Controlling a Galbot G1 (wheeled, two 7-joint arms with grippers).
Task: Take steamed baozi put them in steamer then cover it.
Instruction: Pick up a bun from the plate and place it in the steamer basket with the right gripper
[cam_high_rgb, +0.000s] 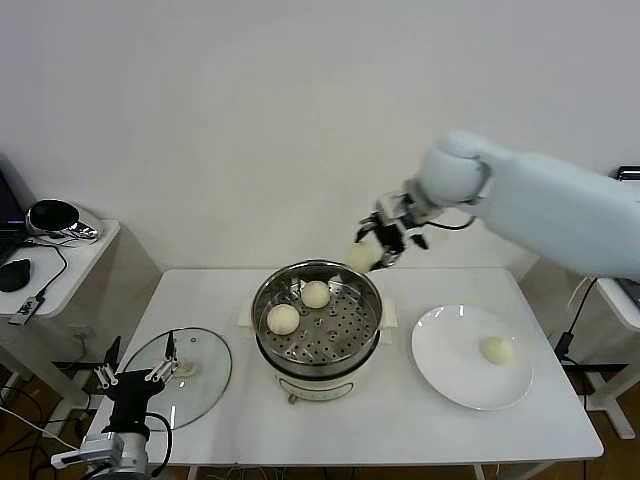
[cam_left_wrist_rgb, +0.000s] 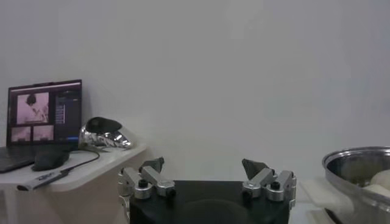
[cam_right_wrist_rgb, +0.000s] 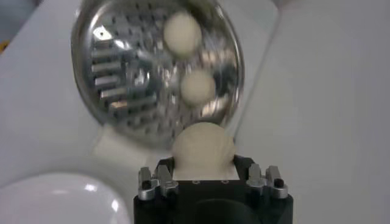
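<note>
wall (cam_high_rgb: 250, 120) - plain white | side table (cam_high_rgb: 70, 265) - white, holds laptop (cam_left_wrist_rgb: 42, 119) | floor (cam_high_rgb: 25, 400) - wood

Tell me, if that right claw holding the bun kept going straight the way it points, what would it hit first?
Probably the steamer. The right gripper, shut on a baozi, points down at its perforated tray, near the closer of two buns already inside. Depth is hard to judge, so it might meet the rim first.

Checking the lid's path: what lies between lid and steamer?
Head view: only bare table lies between the lid and steamer.
</note>
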